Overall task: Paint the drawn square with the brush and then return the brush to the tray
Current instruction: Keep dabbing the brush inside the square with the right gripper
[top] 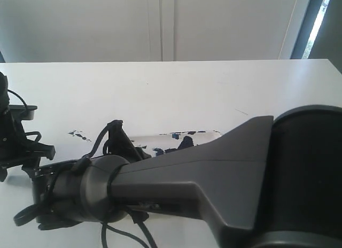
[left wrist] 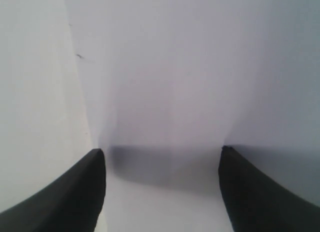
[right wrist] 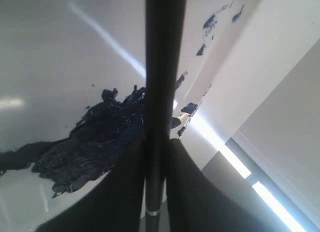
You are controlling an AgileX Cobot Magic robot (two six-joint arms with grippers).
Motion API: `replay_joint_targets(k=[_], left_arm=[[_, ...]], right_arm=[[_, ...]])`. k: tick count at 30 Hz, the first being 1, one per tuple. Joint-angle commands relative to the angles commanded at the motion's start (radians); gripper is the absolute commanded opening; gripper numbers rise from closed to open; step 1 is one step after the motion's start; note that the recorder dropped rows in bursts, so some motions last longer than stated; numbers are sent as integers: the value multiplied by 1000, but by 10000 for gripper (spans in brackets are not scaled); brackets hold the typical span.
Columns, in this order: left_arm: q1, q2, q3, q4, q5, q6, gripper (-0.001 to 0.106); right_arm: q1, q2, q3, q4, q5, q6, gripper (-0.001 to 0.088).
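In the right wrist view my right gripper (right wrist: pixel 156 142) is shut on the brush (right wrist: pixel 162 67), a long black stick that runs straight out between the two fingers. Its painted tip does not show. Under it lies the white tray (right wrist: pixel 55 52) with a big dark blue-black paint blotch (right wrist: pixel 100 137) and flecks on its rim. In the exterior view the right arm (top: pixel 176 178) reaches across to the left and covers most of the tray (top: pixel 200 133). My left gripper (left wrist: pixel 160 153) hangs open just above white paper (left wrist: pixel 200 67), nothing between its fingers. The drawn square is out of view.
The left arm (top: pixel 16 144) stands at the table's left edge. The paper's edge (left wrist: pixel 75 82) runs past the left gripper's finger, with bare white table (left wrist: pixel 30 92) beyond it. White table (top: pixel 176 87) stretches behind the tray to a wall.
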Motion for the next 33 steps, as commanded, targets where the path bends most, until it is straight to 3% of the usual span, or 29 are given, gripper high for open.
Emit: replay_joint_targets(k=[33], left_arm=[[0, 0, 0, 0, 0, 0, 676]], right_arm=[[49, -47, 2, 191, 0, -92, 0]])
